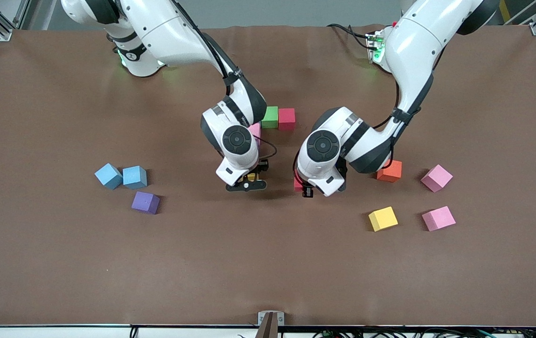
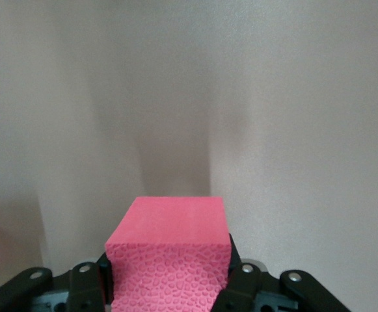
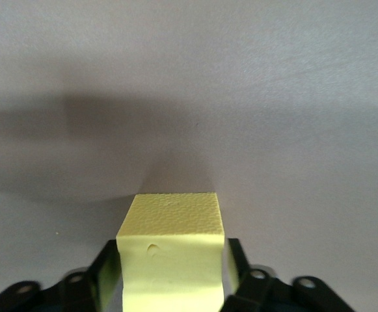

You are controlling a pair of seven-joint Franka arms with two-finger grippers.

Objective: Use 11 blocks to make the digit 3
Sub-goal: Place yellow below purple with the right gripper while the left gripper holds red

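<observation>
Both arms are down at the middle of the surface (image 1: pixel 268 263), each with a block between its fingers. The left gripper (image 1: pixel 306 187) pinches a red block (image 2: pixel 169 257) firmly, fingers pressed against its two sides; in the front view only a sliver of that block shows beneath the wrist. The right gripper (image 1: pixel 247 182) has a yellow block (image 3: pixel 171 250) between its fingers, but whether they press it or have just begun to part I cannot tell (the fingers sit very close to its sides either way).

The start of the figure lies farther from the front camera: a green block (image 1: pixel 270 117) touching another red block (image 1: pixel 286 119), with a pink block (image 1: pixel 255 130) partly hidden under the right arm. Loose blocks wait at both ends: two blue blocks (image 1: pixel 122 176) and a purple block (image 1: pixel 145 202) toward the right arm's end; an orange block (image 1: pixel 389 171), a second yellow block (image 1: pixel 383 218) and two pink blocks (image 1: pixel 437 198) toward the left arm's end.

The main risk, as I judge it, is crowding. The two wrists work close together, so a lift or sideways shift by either could clip the other or nudge a freshly set block out of line. Soft foam may also cling to a finger on release and twist, spoiling the row.
</observation>
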